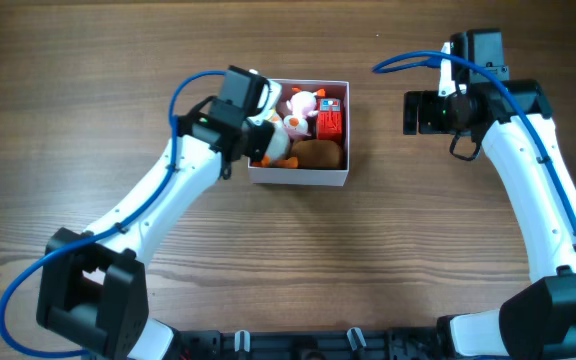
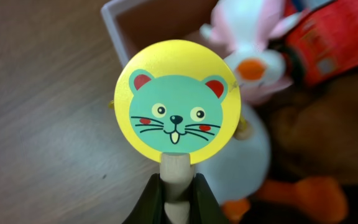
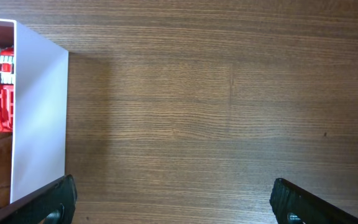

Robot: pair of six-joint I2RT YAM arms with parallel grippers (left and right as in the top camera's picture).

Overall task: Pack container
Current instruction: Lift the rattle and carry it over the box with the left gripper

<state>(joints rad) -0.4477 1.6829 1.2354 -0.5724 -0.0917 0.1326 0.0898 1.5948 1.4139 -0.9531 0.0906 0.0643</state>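
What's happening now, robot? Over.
Left gripper shut on mouse-face paddle, over container rim. Right gripper open, empty. Plush toys crowd inside.

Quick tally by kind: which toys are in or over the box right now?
Plush toys in the white-walled pink-lined container: 3 (pink-and-white one, white duck with orange feet, brown one)
Red plastic truck: 1
Yellow round mouse-face disc on wooden stick, held by left gripper: 1
Total: 5

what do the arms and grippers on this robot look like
The left arm and right arm have smooth white tubular links with black joints and black bases. A blue cable runs along each. The left gripper and right gripper have black fingers.
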